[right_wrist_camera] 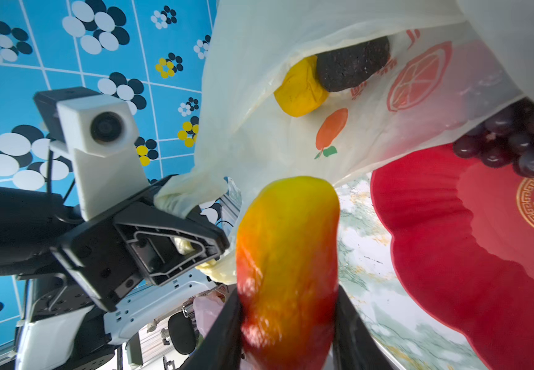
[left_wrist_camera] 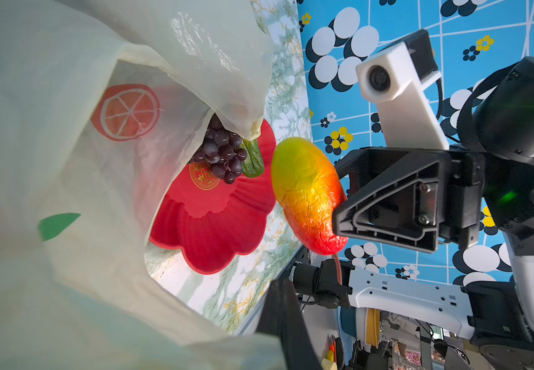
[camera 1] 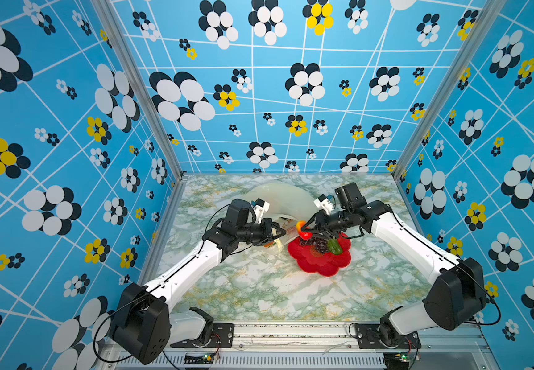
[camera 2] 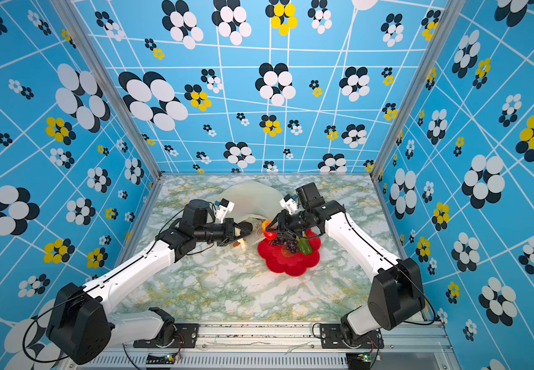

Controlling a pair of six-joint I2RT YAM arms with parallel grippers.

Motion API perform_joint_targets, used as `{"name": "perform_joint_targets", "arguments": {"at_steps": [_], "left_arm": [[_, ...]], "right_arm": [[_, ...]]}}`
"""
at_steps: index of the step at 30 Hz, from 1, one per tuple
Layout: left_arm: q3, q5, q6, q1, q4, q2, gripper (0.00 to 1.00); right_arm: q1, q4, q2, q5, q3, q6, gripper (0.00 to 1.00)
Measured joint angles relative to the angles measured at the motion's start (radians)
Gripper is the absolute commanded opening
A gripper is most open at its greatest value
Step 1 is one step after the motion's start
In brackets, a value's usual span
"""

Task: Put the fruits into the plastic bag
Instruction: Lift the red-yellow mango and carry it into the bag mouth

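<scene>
Bag point(left_wrist_camera: 67, 134) rim pinched in left hand point(right_wrist_camera: 201, 224); right hand point(left_wrist_camera: 339, 192) clamps mango point(left_wrist_camera: 304, 192) before open mouth.

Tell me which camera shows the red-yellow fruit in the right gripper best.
The left wrist view: the red-yellow fruit shows nearly whole, side on and sharp. The right wrist view shows it close up, its lower end blurred in the grip of the right gripper. In both top views it is small and partly covered.

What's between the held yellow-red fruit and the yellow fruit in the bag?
Right wrist view: from yellow-red oval toy fruit to round yellow toy fruit, only the translucent cream plastic bag's orange-printed film.
</scene>
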Motion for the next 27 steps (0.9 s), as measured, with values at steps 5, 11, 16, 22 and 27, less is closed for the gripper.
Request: {"name": "perform_joint_targets", "arguments": {"at_steps": [5, 11, 16, 22, 27], "left_arm": [[0.0, 0.0, -0.003, 0.0, 0.0, 0.0, 0.0], [0.0, 0.0, -0.006, -0.001, 0.008, 0.0, 0.0], [0.0, 0.0, -0.007, -0.001, 0.007, 0.0, 0.0], [0.0, 0.0, -0.007, -0.001, 0.008, -0.005, 0.0], [0.0, 0.0, -0.007, -0.001, 0.007, -0.005, 0.0]], "right_arm": [[0.0, 0.086, 0.02, -0.017, 0.0, 0.064, 0.36], [0.002, 0.162, 0.042, -0.023, 0.0, 0.118, 0.35], [0.018, 0.187, 0.069, -0.023, 0.0, 0.135, 0.35], [0.031, 0.212, 0.09, -0.023, 0.0, 0.153, 0.35], [0.058, 0.235, 0.127, -0.024, 0.008, 0.168, 0.35]]}}
